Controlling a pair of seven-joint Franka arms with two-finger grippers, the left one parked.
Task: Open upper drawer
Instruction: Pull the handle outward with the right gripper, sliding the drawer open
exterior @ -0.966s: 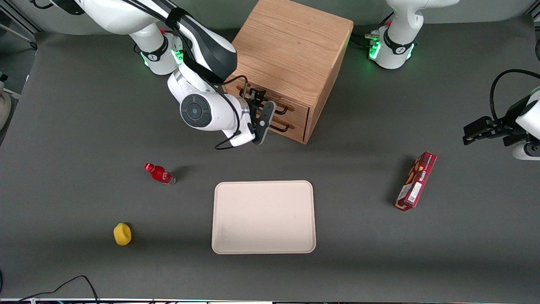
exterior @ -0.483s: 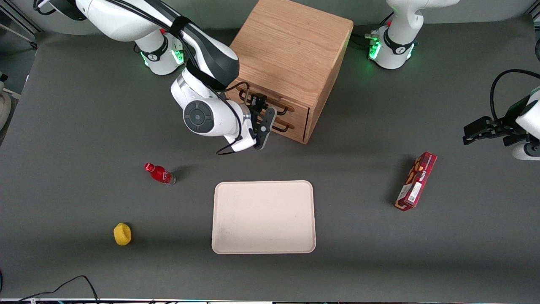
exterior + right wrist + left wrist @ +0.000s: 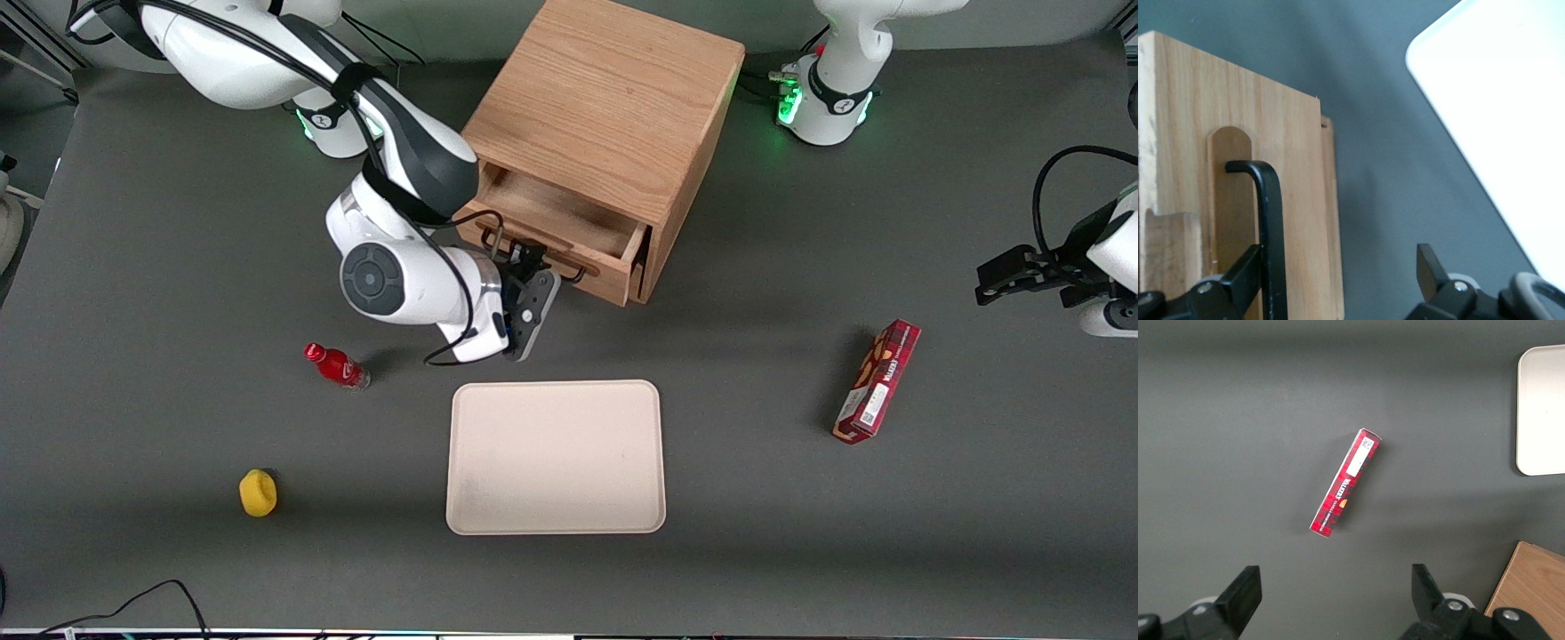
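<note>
The upper drawer [image 3: 569,233] of the wooden cabinet [image 3: 613,107] stands partly pulled out, with its inside showing. Its light oak front also shows in the right wrist view [image 3: 1288,167]. My right gripper [image 3: 526,269] is at the drawer front, nearer to the front camera than the cabinet. In the right wrist view the gripper [image 3: 1338,267] is open wide. One finger [image 3: 1248,267] lies against the black bar handle [image 3: 1271,220], hooked on it; the other finger stands well apart over the table. The lower drawer is hidden under the pulled-out upper one.
A cream tray [image 3: 556,458] lies nearer to the front camera than the cabinet, and also shows in the right wrist view [image 3: 1511,120]. A red bottle [image 3: 336,365] and a yellow object [image 3: 258,492] lie toward the working arm's end. A red box [image 3: 877,380] lies toward the parked arm's end.
The upper drawer was closed and has slid out toward the front camera. My gripper has moved the same way with the handle, nearer to the tray.
</note>
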